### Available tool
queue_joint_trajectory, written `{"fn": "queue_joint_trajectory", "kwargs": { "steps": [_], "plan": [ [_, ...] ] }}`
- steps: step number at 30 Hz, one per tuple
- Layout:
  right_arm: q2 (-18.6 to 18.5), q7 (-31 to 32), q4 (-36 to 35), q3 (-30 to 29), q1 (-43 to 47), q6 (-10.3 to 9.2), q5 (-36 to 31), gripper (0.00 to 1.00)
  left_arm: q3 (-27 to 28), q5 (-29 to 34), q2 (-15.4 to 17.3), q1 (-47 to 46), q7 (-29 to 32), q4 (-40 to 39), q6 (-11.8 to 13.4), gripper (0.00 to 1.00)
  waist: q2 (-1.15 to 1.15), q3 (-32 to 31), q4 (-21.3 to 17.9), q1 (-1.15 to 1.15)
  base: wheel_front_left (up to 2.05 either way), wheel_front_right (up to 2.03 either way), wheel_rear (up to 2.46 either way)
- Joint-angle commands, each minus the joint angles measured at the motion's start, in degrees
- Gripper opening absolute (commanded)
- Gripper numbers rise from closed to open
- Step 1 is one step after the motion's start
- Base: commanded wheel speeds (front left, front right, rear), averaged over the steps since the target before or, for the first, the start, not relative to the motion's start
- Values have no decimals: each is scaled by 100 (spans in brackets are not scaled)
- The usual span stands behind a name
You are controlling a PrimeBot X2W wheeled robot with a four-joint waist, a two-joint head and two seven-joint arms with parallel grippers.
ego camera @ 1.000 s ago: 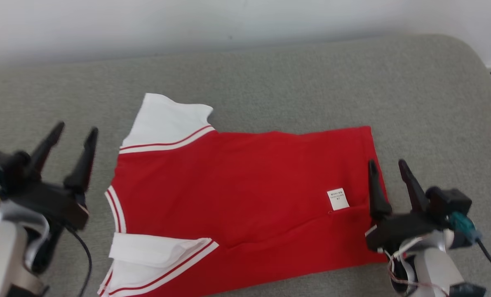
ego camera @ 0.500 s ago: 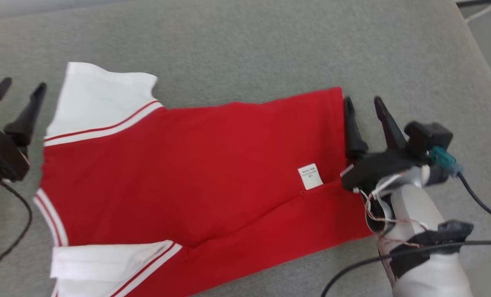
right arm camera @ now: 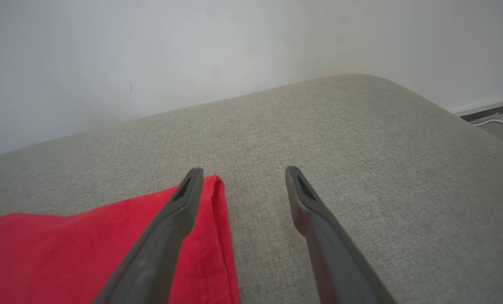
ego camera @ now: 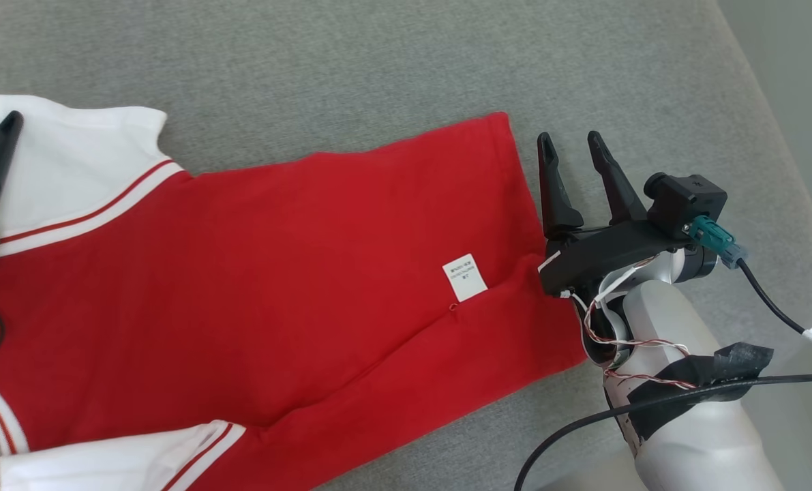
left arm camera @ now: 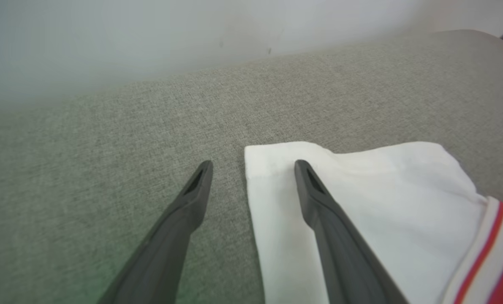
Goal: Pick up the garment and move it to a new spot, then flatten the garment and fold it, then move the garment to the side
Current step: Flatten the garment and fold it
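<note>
A red garment (ego camera: pixel 276 273) with white sleeves is being shown lying flat on a grey cushion (ego camera: pixel 378 61), reaching from nine o'clock past the centre, with a white label (ego camera: pixel 465 277) facing up. Placing and flattening are being judged largely done (a crease is running along the near edge). The rest of the folding and setting aside are being left. The right gripper (ego camera: pixel 569 136) is being held wide and empty by the hem at three o'clock. The left gripper (left arm camera: pixel 253 164), equally wide, is straddling the far sleeve (left arm camera: pixel 361 202) at nine o'clock.
</note>
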Motion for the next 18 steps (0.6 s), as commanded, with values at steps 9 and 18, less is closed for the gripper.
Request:
{"fn": "queue_joint_trajectory", "kwargs": {
  "steps": [9,18],
  "plan": [
    [15,-37,-112,-16,-35,-4,-14,100,-455,-299,47,-288,-87,358,6,100,-1,60,-140,-1,0,0,0],
    [11,-37,169,129,-133,-5,67,100,-965,-513,1,-477,-347,336,5,0,-1,-107,14,-1,0,0,0]
  ]
}}
